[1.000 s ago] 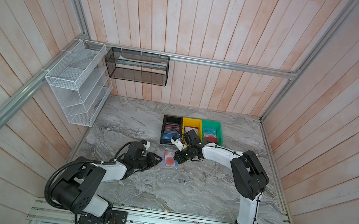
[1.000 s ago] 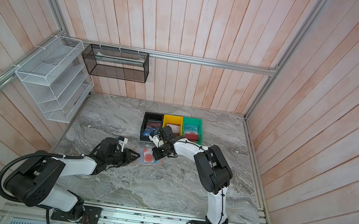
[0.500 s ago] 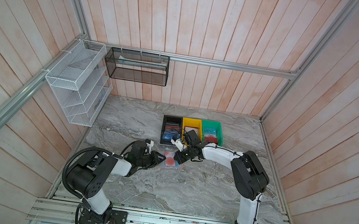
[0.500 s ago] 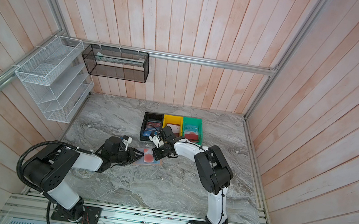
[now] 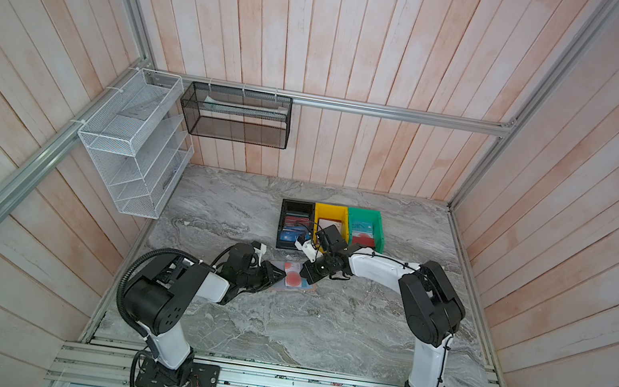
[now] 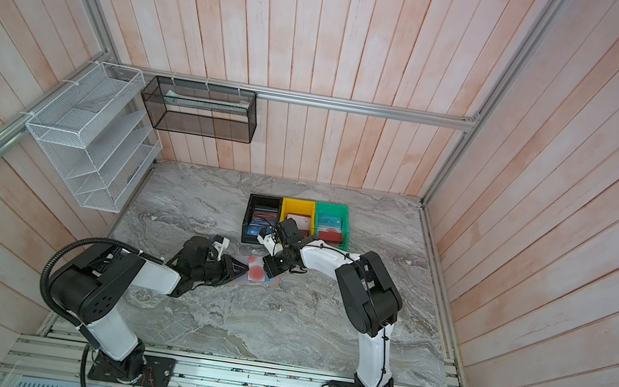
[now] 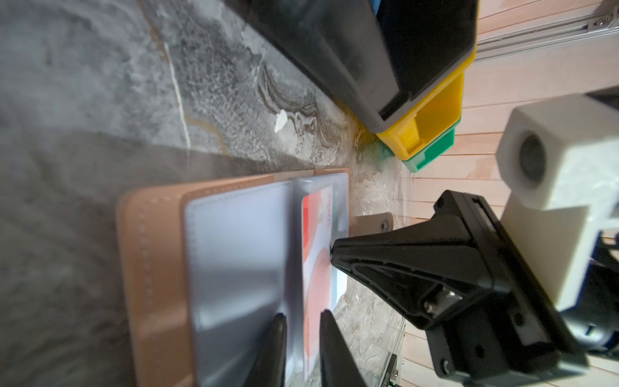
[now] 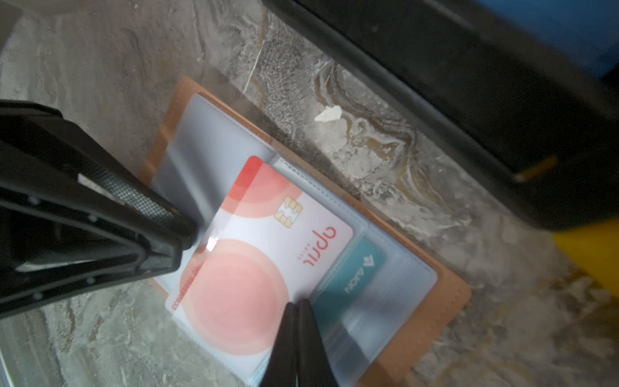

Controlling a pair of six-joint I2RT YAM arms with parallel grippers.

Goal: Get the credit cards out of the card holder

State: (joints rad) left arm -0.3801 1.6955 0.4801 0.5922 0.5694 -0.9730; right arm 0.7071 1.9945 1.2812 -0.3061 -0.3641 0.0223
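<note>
- Card holder (image 8: 449, 291) lay open and flat on the grey marbled counter (image 5: 321, 322). It sat just in front of the bins, between the two grippers.
- Three bins stood side by side nearer the back wall: a black bin (image 6: 266, 197), a yellow bin (image 6: 299, 202) and a green bin (image 6: 332, 206).
- Left gripper (image 7: 301, 315) had its jaws narrow with a slim gap between them. Its tips were at the edge of a clear sleeve page (image 7: 234, 254); whether they pinched it could not be told.
- Right gripper (image 8: 296, 303) had its jaws pressed together. Its tip rested on the open page where two cards met.
- Red-circle card (image 8: 254, 268) lay on the holder's open page, partly under clear plastic.
- Teal-blue card (image 8: 351, 278) with white lettering sat in a sleeve just beside it.
</note>
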